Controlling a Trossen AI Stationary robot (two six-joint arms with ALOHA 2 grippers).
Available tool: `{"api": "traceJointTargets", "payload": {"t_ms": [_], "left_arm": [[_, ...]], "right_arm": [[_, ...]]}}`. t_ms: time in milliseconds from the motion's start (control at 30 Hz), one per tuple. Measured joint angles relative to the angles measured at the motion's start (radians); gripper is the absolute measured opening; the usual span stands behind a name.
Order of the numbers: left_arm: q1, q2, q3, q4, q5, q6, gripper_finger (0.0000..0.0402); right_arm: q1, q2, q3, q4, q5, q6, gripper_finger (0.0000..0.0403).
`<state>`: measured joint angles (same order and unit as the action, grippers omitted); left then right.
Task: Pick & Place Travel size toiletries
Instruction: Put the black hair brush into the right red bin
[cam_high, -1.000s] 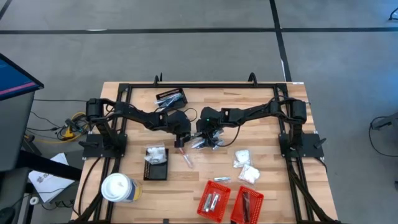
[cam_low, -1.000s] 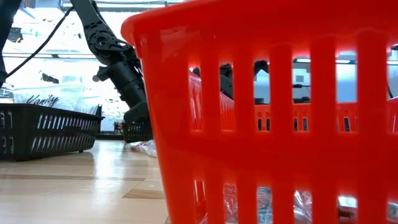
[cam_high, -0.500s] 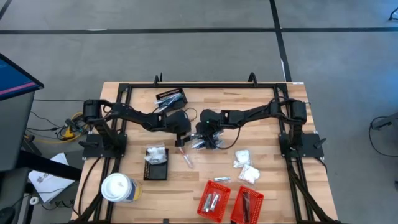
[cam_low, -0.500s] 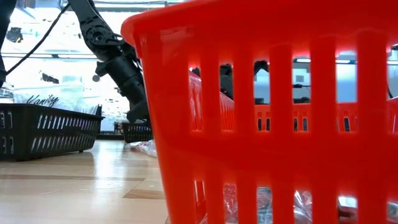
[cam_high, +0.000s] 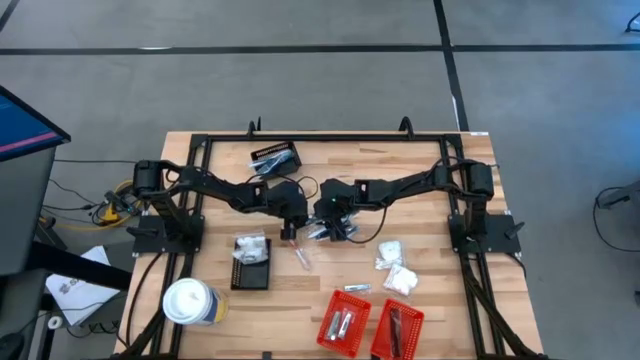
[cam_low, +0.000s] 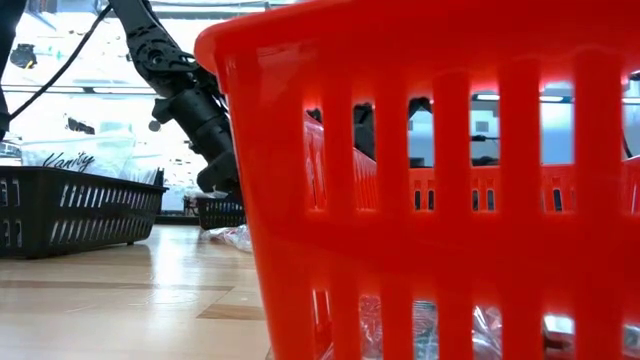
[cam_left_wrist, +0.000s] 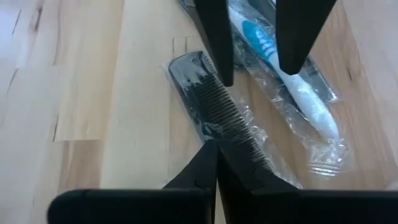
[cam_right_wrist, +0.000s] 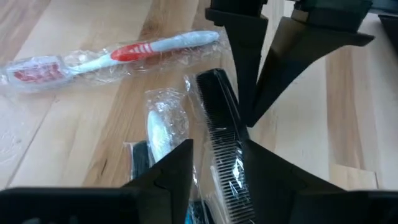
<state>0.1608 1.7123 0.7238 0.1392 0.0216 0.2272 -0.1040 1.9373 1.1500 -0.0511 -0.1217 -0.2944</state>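
A black comb in clear wrap lies at the table's middle with a wrapped blue-and-white toothbrush. My left gripper is shut at the comb's back edge. My right gripper is open and faces it, one finger over the comb and the other toward the blue-and-white toothbrush. From above, the left gripper and the right gripper meet over this small pile. A wrapped red-and-white toothbrush lies just nearer. Two white packets lie to the right. My left gripper meets the comb's back edge about halfway along, with both fingertips shut together there. It comes slanting down from the table's left. Whether it pinches the comb itself or only the clear wrap, I cannot tell. My right gripper has one fingertip over the comb's teeth; whether it touches, I cannot tell.
Two red slotted baskets stand at the near edge, one filling the low view. A black basket with white packets stands near left, another at the far side. A white lidded cup stands at the near left corner.
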Motion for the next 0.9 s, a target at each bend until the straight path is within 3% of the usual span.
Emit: {"api": "traceJointTargets", "payload": {"t_ms": [233, 367, 900], "left_arm": [[0.000, 0.000, 0.000, 0.003, 0.004, -0.003, 0.0002], [0.000, -0.001, 0.000, 0.003, 0.004, -0.003, 0.0002], [0.026, 0.030, 0.000, 0.007, -0.007, -0.022, 0.0002]], "right_arm": [[0.005, 0.000, 0.000, -0.001, 0.023, 0.004, 0.0217], [0.006, 0.000, 0.000, -0.002, 0.023, 0.005, 0.0246], [0.012, 0.080, 0.024, 0.001, 0.020, -0.010, 0.0236]]}}
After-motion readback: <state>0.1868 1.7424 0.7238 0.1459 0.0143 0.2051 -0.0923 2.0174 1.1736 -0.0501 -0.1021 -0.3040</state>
